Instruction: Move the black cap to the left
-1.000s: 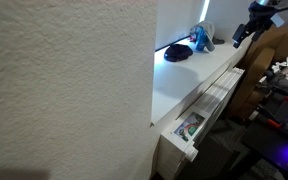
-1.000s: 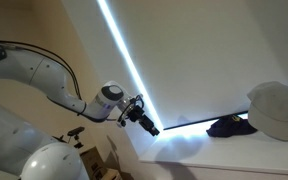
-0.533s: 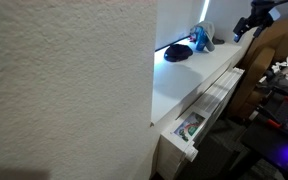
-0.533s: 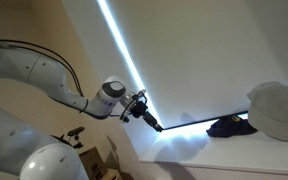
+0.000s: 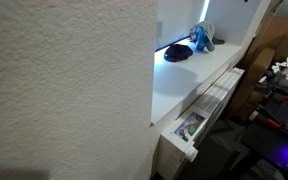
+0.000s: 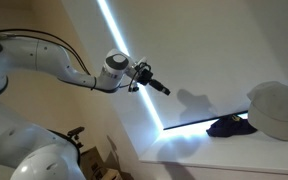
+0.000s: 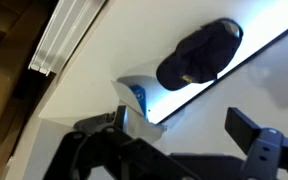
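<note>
The black cap (image 5: 178,52) lies flat on the white ledge (image 5: 189,85), close beside the upright blue and white object (image 5: 201,38). The cap also shows in an exterior view (image 6: 229,126) and in the wrist view (image 7: 199,55), with the blue and white object (image 7: 134,100) next to it. My gripper (image 6: 164,88) is high in the air, well away from the cap, and out of frame in an exterior view. In the wrist view the gripper (image 7: 189,130) is open and empty.
A radiator (image 5: 189,128) stands below the ledge's front edge. A textured white wall (image 5: 64,80) fills the near side. A pale rounded object (image 6: 276,110) sits right next to the cap. Cluttered equipment (image 5: 279,95) stands beyond the ledge.
My gripper has risen and swung away from the ledge, leaving the top of an exterior view. The cap and the blue and white object have not moved.
</note>
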You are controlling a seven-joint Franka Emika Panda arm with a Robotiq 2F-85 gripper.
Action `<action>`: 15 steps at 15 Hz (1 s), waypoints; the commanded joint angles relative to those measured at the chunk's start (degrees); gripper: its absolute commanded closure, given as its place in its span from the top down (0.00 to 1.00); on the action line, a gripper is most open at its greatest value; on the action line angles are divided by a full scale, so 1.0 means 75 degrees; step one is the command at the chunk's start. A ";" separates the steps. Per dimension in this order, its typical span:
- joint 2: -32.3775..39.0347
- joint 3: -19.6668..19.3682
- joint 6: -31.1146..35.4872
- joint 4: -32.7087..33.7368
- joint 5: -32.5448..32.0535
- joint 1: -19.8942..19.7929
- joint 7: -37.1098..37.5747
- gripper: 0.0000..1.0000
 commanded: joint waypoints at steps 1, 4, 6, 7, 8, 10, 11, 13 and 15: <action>0.1479 0.0140 0.0604 0.1373 -0.1044 -0.0925 0.1565 1.00; 0.2650 -0.0038 0.0960 0.1790 -0.2418 -0.1180 0.3424 1.00; 0.3396 -0.0526 0.1093 0.1794 -0.2650 -0.0733 0.3730 1.00; 0.3641 -0.0763 0.1219 0.1638 -0.2525 -0.0472 0.3548 1.00; 0.3021 -0.0986 0.0966 0.1533 -0.2466 -0.0289 0.3450 1.00; 0.3608 -0.1242 0.1171 0.1545 -0.2390 -0.0019 0.3434 1.00; 0.3707 -0.1274 0.1189 0.1568 -0.2378 0.0031 0.3430 1.00; 0.3686 -0.1274 0.1188 0.1603 -0.2381 0.0051 0.3432 1.00; 0.4253 -0.1439 0.1131 0.2125 -0.2443 0.0281 0.3367 1.00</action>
